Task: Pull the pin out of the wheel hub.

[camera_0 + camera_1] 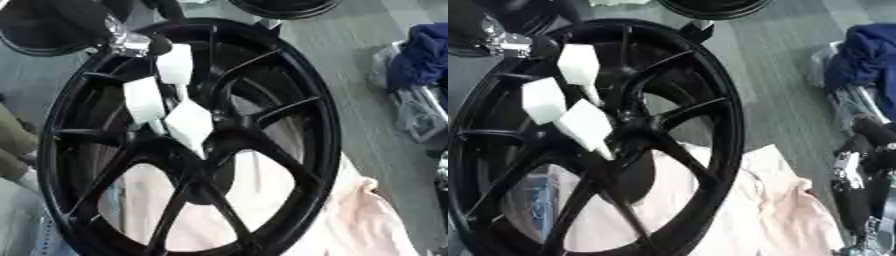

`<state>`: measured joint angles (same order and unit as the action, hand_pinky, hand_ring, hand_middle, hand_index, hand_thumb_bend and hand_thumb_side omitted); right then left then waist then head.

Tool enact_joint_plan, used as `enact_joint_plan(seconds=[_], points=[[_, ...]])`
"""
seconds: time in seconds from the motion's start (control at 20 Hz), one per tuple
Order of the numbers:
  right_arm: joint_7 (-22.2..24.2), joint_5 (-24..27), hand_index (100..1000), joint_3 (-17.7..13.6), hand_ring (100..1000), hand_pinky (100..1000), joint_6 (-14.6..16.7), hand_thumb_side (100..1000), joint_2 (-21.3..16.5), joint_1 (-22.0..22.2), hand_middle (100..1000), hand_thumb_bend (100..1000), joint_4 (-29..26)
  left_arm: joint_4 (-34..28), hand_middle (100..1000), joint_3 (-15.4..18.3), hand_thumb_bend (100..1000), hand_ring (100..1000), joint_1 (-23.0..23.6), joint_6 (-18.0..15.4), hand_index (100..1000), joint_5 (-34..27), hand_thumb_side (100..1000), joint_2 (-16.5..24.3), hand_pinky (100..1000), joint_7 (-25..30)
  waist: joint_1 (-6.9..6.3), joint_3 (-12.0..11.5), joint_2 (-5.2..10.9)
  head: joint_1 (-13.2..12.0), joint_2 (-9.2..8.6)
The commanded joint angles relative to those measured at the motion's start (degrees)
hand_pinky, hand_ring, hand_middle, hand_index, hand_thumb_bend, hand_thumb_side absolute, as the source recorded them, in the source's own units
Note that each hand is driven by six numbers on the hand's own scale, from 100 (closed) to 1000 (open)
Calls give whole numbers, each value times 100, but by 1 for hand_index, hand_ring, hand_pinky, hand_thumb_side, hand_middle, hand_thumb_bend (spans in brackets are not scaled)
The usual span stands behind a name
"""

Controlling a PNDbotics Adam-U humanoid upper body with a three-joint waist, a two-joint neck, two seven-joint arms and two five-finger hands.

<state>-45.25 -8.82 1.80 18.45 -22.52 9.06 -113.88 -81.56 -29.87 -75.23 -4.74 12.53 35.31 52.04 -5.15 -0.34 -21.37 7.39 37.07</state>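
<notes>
Left hand (131, 41): black with a silver joint, at about 11 o'clock on the wheel's rim, touching or just over the edge. Most of it is dark against dark, so I cannot tell whether it is open, closed or gripping anything.
Wheel hub (308, 107): a large black spoked wheel that fills most of both views, standing tilted, its top leaning toward 1 o'clock.
Pins: three white pieces with wide blocky heads and thin stems, clustered above the hub's centre, between 11 and 12 o'clock from it.
Upper pin (175, 64): the farthest up, closest to the left hand; whether the hand touches it cannot be told.
Left pin (143, 99): at 7 o'clock from the upper pin, just beside it.
Lower pin (190, 121): nearest the centre, its stem pointing down toward 6 o'clock into the hub.
Pink cloth (785, 215): under the wheel, spreading out past the rim at 4 to 5 o'clock.
Second wheel (710, 6): black, only its edge showing at 12 o'clock.
Right hand (852, 167): black and silver, at the right eye view's right edge, about 4 o'clock, well apart from the wheel; open or closed cannot be told.
Blue cloth (872, 47): bunched at 2 o'clock.
</notes>
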Motion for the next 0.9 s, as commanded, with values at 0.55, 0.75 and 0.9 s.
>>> enact_joint_plan(seconds=[0.55, 0.75, 0.9], points=[[47, 105, 776, 58, 783, 505, -4, 638, -8, -83, 723, 100, -71, 59, 787, -28, 411, 906, -114, 290, 887, 504, 572, 17, 938, -7, 30, 42, 2, -142, -74], [54, 111, 776, 69, 783, 506, 0, 644, 12, -103, 723, 100, -71, 79, 780, -1, 387, 898, -90, 411, 884, 603, 575, -13, 932, -7, 28, 71, -22, -166, -104], [59, 125, 776, 79, 784, 506, -7, 652, 38, -123, 723, 100, -71, 86, 776, 13, 392, 895, -69, 462, 881, 641, 569, -21, 928, -7, 20, 81, -45, -184, -124]])
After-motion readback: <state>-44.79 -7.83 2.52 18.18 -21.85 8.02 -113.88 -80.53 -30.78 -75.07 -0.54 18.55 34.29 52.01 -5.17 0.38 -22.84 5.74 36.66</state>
